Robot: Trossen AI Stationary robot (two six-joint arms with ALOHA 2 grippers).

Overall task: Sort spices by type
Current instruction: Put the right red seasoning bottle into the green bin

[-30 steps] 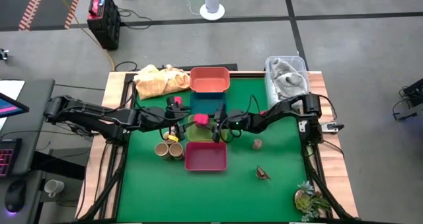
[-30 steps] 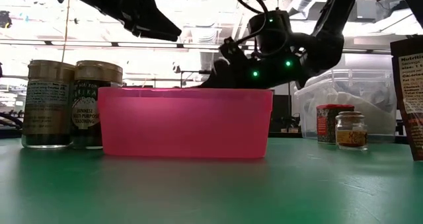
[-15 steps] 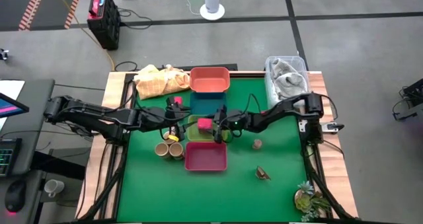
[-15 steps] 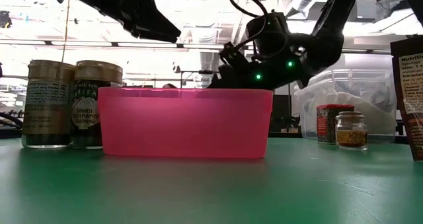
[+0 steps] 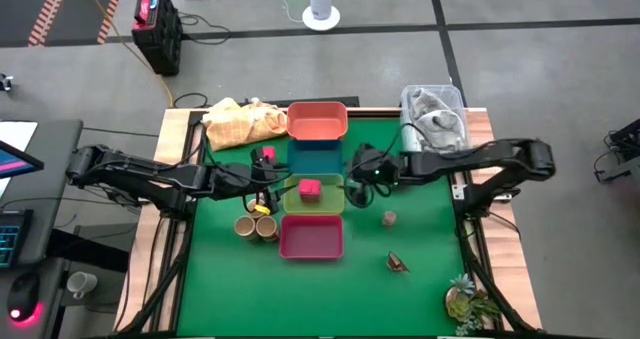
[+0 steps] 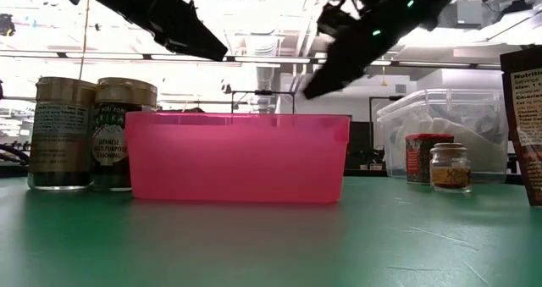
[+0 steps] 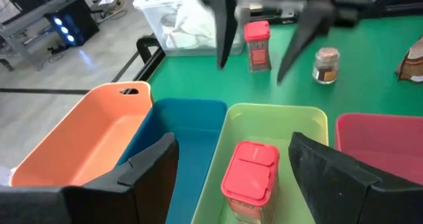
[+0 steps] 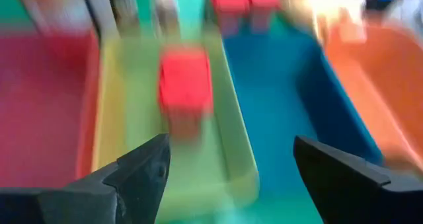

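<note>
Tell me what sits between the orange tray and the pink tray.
In the high view, between the orange tray and the pink tray lie the blue tray and the green tray, which holds a red-capped spice jar.

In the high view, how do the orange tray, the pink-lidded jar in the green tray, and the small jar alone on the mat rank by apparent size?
1. orange tray
2. pink-lidded jar, standing in the green tray
3. small jar standing alone on the mat, clearly the smallest
</note>
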